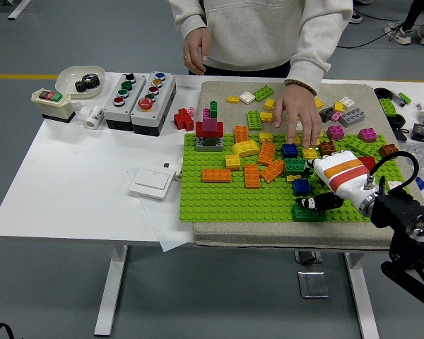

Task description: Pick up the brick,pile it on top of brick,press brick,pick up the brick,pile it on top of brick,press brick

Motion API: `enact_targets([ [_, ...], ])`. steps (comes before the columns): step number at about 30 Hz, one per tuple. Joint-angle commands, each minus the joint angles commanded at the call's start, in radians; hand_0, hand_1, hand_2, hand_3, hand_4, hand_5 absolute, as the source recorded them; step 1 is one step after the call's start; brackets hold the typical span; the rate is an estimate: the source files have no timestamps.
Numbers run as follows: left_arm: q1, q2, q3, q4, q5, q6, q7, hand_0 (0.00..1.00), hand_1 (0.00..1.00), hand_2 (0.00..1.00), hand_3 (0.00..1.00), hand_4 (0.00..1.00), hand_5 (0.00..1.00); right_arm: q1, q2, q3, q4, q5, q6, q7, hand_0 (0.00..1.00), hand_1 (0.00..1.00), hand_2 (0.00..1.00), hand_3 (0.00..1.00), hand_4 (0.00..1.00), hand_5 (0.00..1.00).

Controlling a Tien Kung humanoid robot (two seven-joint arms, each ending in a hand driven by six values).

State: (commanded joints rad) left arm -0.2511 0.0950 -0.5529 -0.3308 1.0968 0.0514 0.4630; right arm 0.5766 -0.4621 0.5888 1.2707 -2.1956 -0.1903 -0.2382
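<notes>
My right hand (316, 203), white with orange stripes, comes in from the right over the green baseplate (219, 201). Its black fingers (311, 203) are curled and lie on top of a dark green brick (302, 214) near the plate's front right edge; nothing is held. A blue brick (302, 186) sits just behind that, left of the hand. A person's hand (297, 116) reaches down from the far side, fingertips at a yellow brick (310, 152) beside another blue brick (290, 150). My left arm does not show.
Orange, yellow and green bricks (251, 175) lie scattered mid-plate; a red and grey stack (209, 133) stands at its back left. More loose bricks (350, 116) cover the grey mat behind. Button boxes (140, 93), a white switch plate (153, 181) and a bowl (80, 80) sit to the left.
</notes>
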Motion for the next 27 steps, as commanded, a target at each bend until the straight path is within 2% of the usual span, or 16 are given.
enact_targets([
  [10,-0.001,0.0,0.0,0.0,0.001,0.0,0.0,0.678,0.706,0.734,0.588,0.67,0.661,0.021,0.022,-0.01,-0.04,0.01,0.0,0.003,0.288,0.248,0.319,0.594,0.911,0.612],
  [11,-0.002,0.0,0.0,0.0,0.0,0.0,0.0,0.679,0.707,0.734,0.587,0.672,0.663,0.021,0.022,-0.011,-0.042,0.01,0.0,0.003,0.28,0.224,0.289,0.571,0.904,0.615],
  [27,-0.005,0.001,0.005,-0.001,-0.01,0.003,-0.001,0.678,0.707,0.733,0.587,0.671,0.663,0.032,0.045,-0.01,-0.096,0.002,-0.01,0.018,0.265,0.201,0.268,0.553,0.891,0.618],
])
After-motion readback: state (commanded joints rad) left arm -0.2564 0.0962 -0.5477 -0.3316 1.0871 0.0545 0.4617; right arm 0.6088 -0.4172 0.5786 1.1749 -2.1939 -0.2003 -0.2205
